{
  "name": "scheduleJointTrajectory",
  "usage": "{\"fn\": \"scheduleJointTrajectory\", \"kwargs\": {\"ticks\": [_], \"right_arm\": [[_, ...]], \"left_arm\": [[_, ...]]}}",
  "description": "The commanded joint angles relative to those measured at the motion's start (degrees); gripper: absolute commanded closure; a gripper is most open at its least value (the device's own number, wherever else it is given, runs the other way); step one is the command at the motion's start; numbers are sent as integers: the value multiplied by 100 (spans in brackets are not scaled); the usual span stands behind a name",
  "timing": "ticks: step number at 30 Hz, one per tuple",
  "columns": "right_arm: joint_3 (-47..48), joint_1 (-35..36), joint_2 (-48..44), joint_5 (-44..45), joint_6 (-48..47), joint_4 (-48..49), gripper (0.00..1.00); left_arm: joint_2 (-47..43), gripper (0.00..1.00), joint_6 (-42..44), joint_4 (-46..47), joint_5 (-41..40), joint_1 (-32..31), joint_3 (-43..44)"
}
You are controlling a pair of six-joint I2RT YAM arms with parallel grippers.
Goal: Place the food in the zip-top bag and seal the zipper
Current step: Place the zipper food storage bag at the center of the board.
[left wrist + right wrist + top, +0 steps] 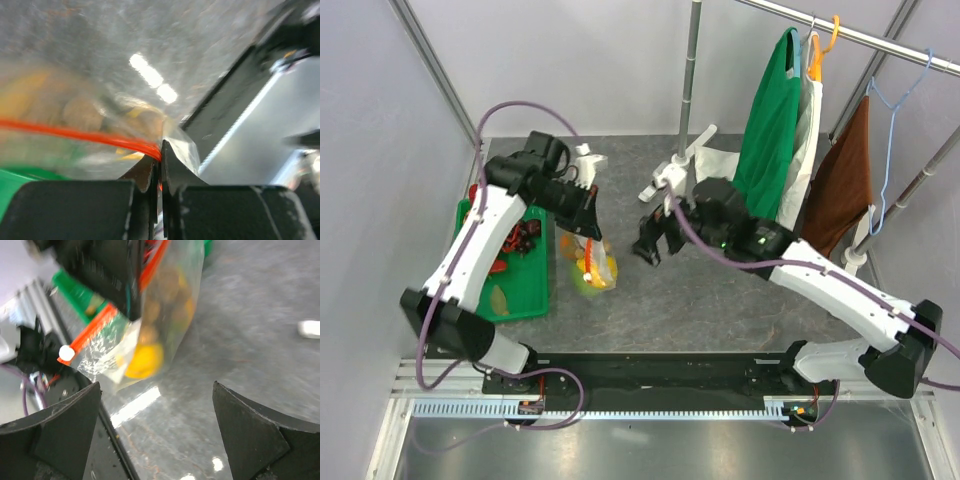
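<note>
The clear zip-top bag [592,262] hangs from my left gripper [588,222], holding a yellow-orange fruit [144,360] and tan-brown balls [162,290]. In the left wrist view my left gripper [160,150] is shut on the red-orange zipper [80,134] at the bag's edge. The zipper [90,335] also shows in the right wrist view, with a white slider at its end. My right gripper [650,247] is open and empty, to the right of the bag; its fingers [247,420] frame bare table below the bag. A red lobster [520,235] lies on the green tray.
A flat green tray [525,290] sits at the left with red pieces and a tan item on it. A white cloth bag [715,160] lies at the back. Clothes hang on a rack at the right rear. A small white object [310,329] lies on the table.
</note>
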Motion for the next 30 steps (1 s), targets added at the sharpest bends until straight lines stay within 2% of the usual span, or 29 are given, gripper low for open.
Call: {"fn": "scheduleJointTrajectory", "kwargs": {"ticks": [1, 2, 5, 11, 13, 16, 21, 23, 27, 30], "right_arm": [[594, -634, -333, -374, 164, -503, 2], [621, -731, -368, -392, 146, -521, 2], [674, -1135, -509, -497, 172, -565, 2], [884, -1583, -431, -664, 506, -591, 2], [955, -1751, -386, -847, 717, -592, 2], [1060, -2059, -325, -998, 919, -592, 2], [1245, -2340, -342, -1025, 1025, -574, 2], [1315, -2419, -307, -1025, 1086, -565, 2], [1289, -2569, -307, -1086, 1157, -591, 2], [1193, -2613, -412, -1112, 1105, -600, 2]], "left_arm": [[817, 98, 1627, -467, -1151, -195, 859], [949, 98, 2098, -589, -1258, -204, 999], [1468, 98, 2732, -678, -1864, -204, 1667], [2786, 98, 3367, -941, -2796, -327, 4343], [2954, 98, 3631, -899, -3235, -502, 4612], [2684, 98, 3842, -635, -3438, -695, 4255], [1804, 98, 4176, 163, -3508, -1064, 1927], [1471, 98, 4203, 419, -3518, -1407, 955], [1276, 98, 3618, 719, -3448, -1952, -87], [1258, 98, 3019, 684, -2825, -2269, -562]]}}
